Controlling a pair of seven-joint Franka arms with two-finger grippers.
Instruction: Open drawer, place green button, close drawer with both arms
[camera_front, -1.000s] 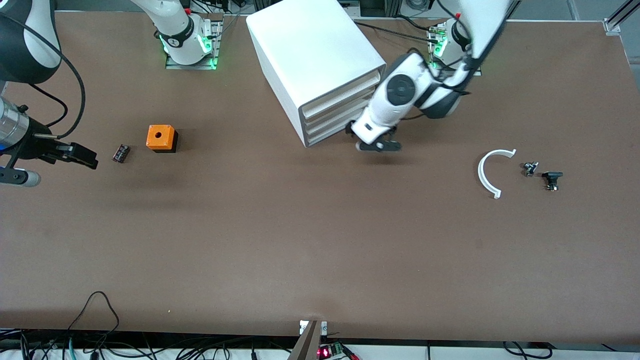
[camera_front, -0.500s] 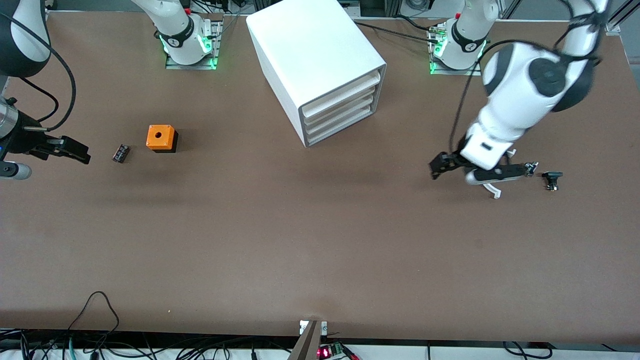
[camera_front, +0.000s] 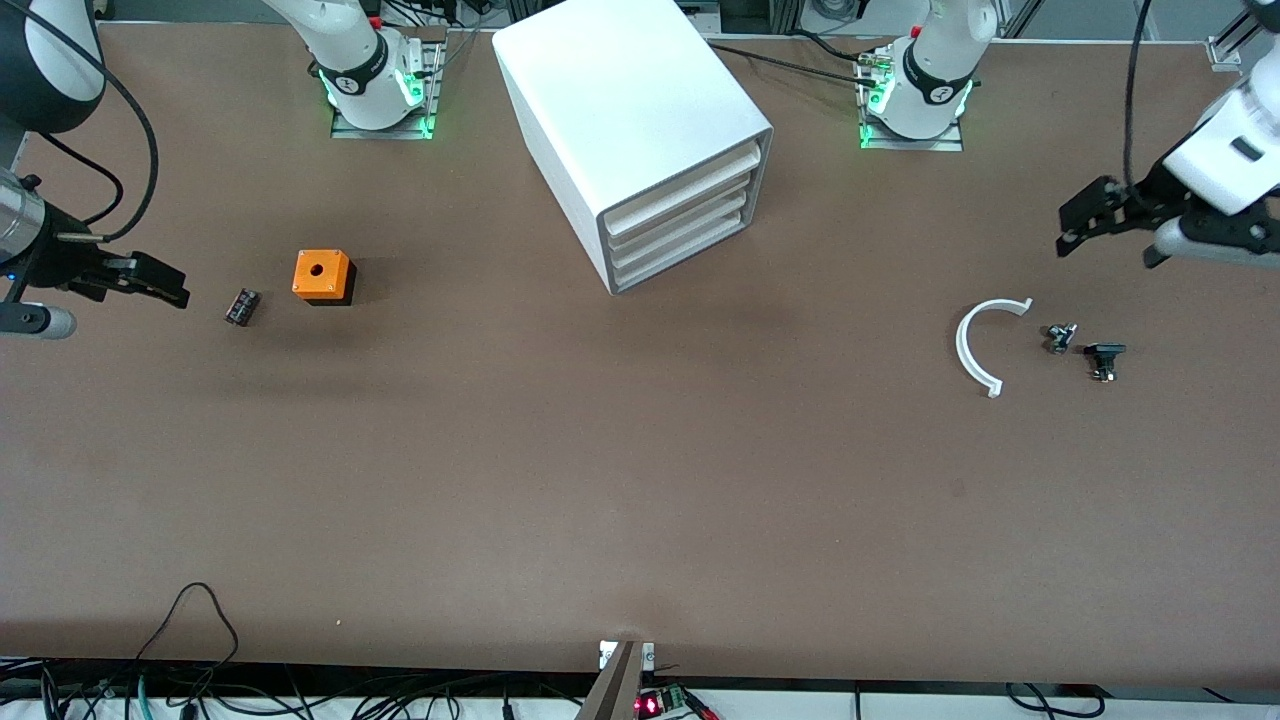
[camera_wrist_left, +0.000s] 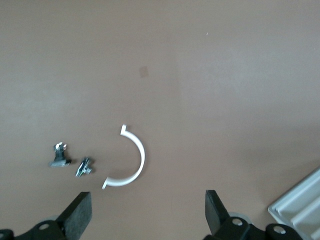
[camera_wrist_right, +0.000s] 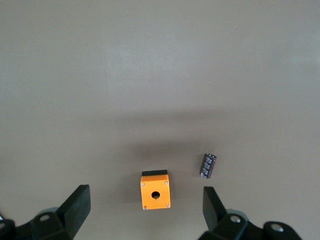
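Even, bright overhead light gives soft shadows on the table (camera_front: 640, 480); both wrist views look slightly hazy.

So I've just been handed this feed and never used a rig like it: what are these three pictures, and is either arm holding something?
The wide picture looks down from across the table at two white robot arms. The other two come from cameras on their wrists.

The left gripper hangs open and empty over the table's left-arm end; its wrist view shows a white curved piece and two small dark parts on the table. The right gripper is open and empty at the right arm's end, looking at an orange box with a hole and a small black block.

Between the arm bases stands a white cabinet; its bottom drawer is shut. I see no green-capped button.
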